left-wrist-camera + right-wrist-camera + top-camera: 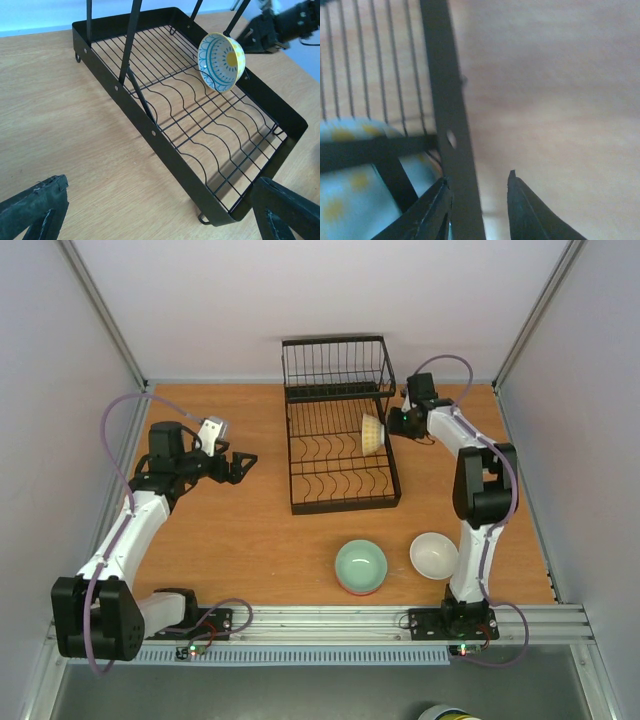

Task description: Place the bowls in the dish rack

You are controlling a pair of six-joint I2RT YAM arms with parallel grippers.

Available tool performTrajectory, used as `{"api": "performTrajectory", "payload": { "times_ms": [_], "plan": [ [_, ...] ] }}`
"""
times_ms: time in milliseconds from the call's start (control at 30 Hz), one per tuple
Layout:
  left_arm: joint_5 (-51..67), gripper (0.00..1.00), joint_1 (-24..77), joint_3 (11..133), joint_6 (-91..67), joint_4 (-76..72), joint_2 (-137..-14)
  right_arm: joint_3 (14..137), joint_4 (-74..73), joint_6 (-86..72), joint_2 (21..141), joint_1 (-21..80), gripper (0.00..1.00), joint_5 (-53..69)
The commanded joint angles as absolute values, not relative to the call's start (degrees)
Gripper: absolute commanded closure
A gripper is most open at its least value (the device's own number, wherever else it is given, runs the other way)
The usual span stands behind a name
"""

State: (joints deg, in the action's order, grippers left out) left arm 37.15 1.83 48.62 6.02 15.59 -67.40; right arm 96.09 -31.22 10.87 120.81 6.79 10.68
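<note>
The black wire dish rack (pixel 330 480) stands at the table's middle back. A white bowl with a blue rim pattern and yellow centre (pixel 373 433) stands on edge among the tines, against the rack's right wall; it also shows in the left wrist view (pixel 221 61). My right gripper (pixel 402 420) is open, with its fingers either side of that wall (pixel 451 125) and the bowl (pixel 350 200) just inside. My left gripper (pixel 238 465) is open and empty, left of the rack (pixel 165 150). A pale green bowl (pixel 360 563) sits on a red-rimmed one, with a plain white bowl (pixel 434 554) beside it.
The rack's upright wire basket section (pixel 335 365) stands at its far end. Grey walls enclose the table at the left, back and right. A metal rail (pixel 330 618) runs along the near edge by the arm bases.
</note>
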Motion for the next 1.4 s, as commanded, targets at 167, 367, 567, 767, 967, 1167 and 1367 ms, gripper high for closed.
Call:
{"api": "performTrajectory", "payload": {
  "times_ms": [167,367,567,767,967,1167,1367],
  "plan": [
    [35.64,0.01,1.48,48.50,6.89,13.42,-65.20,75.07,-28.80,-0.85,95.82,8.17,0.28,-15.12],
    [34.58,0.01,1.49,48.83,8.24,14.73,-63.92,66.26,-34.86,-5.16,84.90,16.40,0.01,-27.26],
    [32.11,0.00,1.49,48.80,8.04,15.06,-63.02,50.93,-32.64,-10.89,70.57,17.31,0.19,-12.34],
    [31.07,0.01,1.49,48.33,7.88,14.16,-63.11,43.45,-36.20,-13.63,56.61,17.34,0.72,-4.08],
    [31.07,0.01,1.49,48.02,8.40,13.50,-64.29,43.22,-44.20,-8.20,48.51,25.60,0.63,3.61],
    [31.17,0.01,1.49,48.38,9.11,13.87,-64.74,42.14,-50.19,-9.71,46.74,34.53,0.59,5.18],
    [29.42,0.01,1.49,48.73,9.57,14.47,-64.60,40.98,-53.95,-12.57,47.70,42.14,0.62,4.46]
  ]
}}
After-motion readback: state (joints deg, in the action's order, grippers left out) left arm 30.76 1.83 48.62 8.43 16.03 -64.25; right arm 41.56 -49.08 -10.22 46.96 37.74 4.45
